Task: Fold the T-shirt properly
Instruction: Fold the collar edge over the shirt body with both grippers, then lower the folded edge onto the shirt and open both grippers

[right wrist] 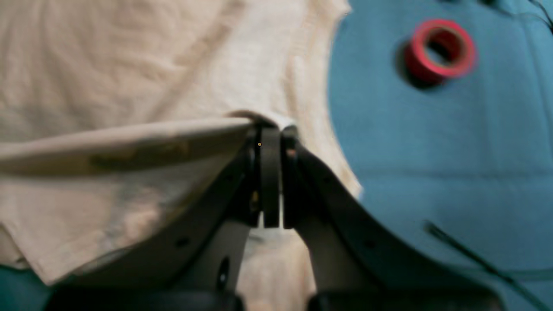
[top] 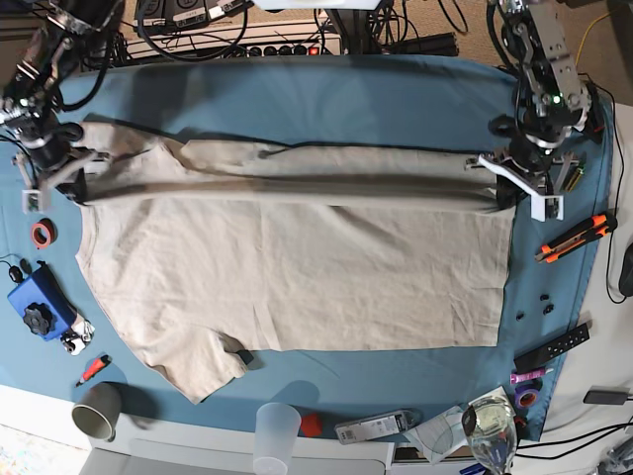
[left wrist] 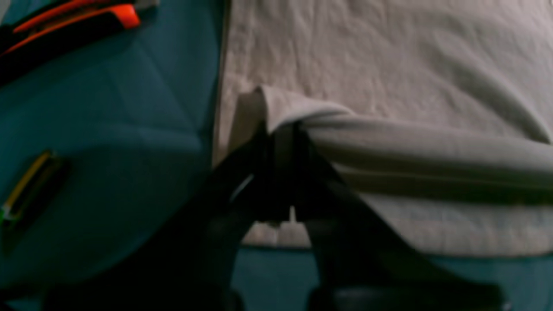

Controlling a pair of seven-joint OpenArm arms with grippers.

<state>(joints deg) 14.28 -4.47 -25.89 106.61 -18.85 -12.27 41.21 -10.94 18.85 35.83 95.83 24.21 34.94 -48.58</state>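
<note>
Overhead, the T-shirt (top: 297, 267) lay spread across the middle of the blue table cloth (top: 326, 99), collar end toward the left of the scene, hem toward the right. Its far long edge was lifted and stretched into a taut fold (top: 297, 163) running left to right between the two arms.

Left gripper (left wrist: 281, 134): I saw it at the right end of that fold, jaws clenched on a pinch of the beige fabric, the cloth draping off to the side in a thick roll. An orange-and-black utility knife (left wrist: 73, 26) lay on the cloth well apart from it; a small yellow-edged item (left wrist: 26, 190) also showed there, too blurred to name.

Right gripper (right wrist: 274, 134): I saw it at the left end, fingers pressed together with the shirt's edge caught between them, fabric stretched away from the tips. A roll of red tape (right wrist: 440, 49) sat on the cloth beyond the shirt's edge, apart from the gripper.

From the base view, the near sleeve (top: 198, 366) lay flat toward the near left. Along the near edge of the table stood a grey cup (top: 96, 411) and a clear cup (top: 277, 435). A blue object (top: 40, 302) rested at the left edge, near the tape.
</note>
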